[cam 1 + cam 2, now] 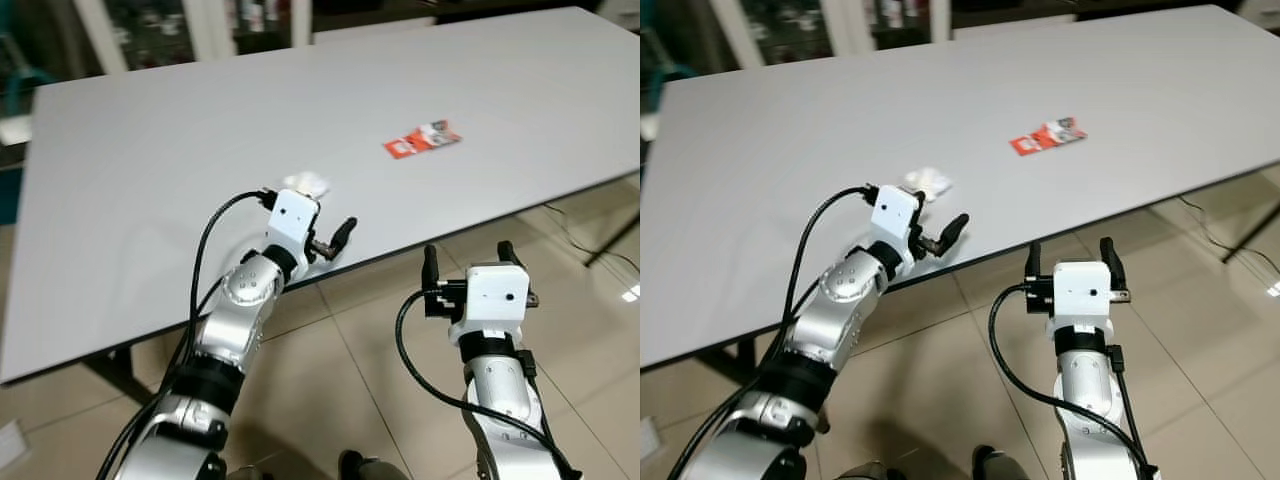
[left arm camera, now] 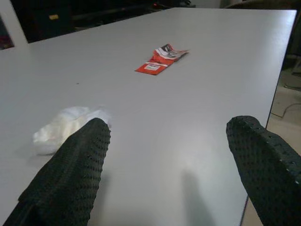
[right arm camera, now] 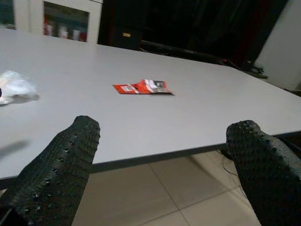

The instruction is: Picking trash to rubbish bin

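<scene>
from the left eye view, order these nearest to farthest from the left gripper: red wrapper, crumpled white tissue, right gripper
1. crumpled white tissue: on the table just beyond the left gripper, jaws open.
2. right gripper: off the table's near edge, over the floor, on the robot's right.
3. red wrapper: farther out on the table, ahead and to the right.

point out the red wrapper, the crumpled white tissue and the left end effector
red wrapper (image 1: 422, 139), left eye view, middle of the flat packet
crumpled white tissue (image 2: 63, 127), left wrist view, centre of the wad
left end effector (image 2: 167, 155), left wrist view, midway between its two open black fingertips
</scene>
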`<state>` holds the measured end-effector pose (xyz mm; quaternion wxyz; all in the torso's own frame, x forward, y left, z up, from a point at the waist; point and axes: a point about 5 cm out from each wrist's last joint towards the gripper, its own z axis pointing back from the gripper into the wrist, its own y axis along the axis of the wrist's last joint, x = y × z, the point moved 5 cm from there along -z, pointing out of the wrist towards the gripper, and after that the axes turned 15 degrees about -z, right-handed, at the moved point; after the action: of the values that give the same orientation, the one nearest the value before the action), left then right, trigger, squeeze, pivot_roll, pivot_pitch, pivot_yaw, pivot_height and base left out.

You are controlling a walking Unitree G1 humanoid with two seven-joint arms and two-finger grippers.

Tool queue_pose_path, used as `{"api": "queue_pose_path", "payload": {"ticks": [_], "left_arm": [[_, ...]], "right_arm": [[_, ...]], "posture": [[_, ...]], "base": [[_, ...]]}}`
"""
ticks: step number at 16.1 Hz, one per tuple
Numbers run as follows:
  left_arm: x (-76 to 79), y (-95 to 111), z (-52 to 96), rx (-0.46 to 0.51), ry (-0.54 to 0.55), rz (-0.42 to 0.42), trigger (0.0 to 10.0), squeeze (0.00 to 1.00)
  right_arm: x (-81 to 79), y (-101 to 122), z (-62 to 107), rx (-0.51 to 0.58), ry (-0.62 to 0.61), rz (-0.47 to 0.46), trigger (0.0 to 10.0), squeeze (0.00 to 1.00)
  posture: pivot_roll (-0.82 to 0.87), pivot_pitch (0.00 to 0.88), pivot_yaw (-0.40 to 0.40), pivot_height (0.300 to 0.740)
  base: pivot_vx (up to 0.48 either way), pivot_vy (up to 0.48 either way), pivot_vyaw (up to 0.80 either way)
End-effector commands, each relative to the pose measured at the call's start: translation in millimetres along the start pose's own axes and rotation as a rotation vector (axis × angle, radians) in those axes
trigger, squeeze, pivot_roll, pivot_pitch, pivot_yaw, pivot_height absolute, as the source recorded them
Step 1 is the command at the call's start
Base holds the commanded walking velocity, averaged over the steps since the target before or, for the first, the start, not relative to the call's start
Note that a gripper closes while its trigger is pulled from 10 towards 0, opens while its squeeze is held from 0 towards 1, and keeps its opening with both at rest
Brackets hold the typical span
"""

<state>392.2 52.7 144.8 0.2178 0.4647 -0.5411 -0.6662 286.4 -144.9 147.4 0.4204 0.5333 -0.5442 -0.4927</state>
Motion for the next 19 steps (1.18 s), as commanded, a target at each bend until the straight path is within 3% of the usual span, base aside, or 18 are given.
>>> {"api": "queue_pose_path", "payload": {"ticks": [1,3,7,13,19], "left_arm": [[-5.2,1.8,-2.2,0.001,0.015,-0.010,10.0,0.00],[-7.0,2.2,-3.0,0.002,0.018,-0.012,10.0,0.00],[-10.5,4.6,-4.7,0.016,0.019,-0.018,10.0,0.00],[-19.0,7.4,-6.4,0.018,0.014,-0.037,10.0,0.00],[-19.3,12.0,-9.0,0.034,0.000,-0.046,10.0,0.00]], "right_arm": [[-0.1,-2.8,-0.6,-0.014,-0.005,0.007,10.0,0.00],[-1.3,-3.0,-1.1,-0.017,-0.003,0.007,10.0,0.00],[-16.3,-0.4,0.3,-0.011,0.051,-0.013,10.0,0.00],[-22.4,-12.0,10.6,-0.064,0.043,-0.032,10.0,0.00],[-24.0,-13.9,13.1,-0.076,0.033,-0.030,10.0,0.00]], "posture": [[0.11,0.118,-0.004,0.740],[0.11,0.120,-0.002,0.740],[0.11,0.137,0.003,0.740],[0.12,0.198,0.034,0.740],[0.11,0.200,0.044,0.740]], "base": [[0.000,0.000,-0.80],[0.000,0.000,-0.80],[0.000,0.000,0.00],[0.280,0.000,0.00],[0.335,0.000,0.00]]}}
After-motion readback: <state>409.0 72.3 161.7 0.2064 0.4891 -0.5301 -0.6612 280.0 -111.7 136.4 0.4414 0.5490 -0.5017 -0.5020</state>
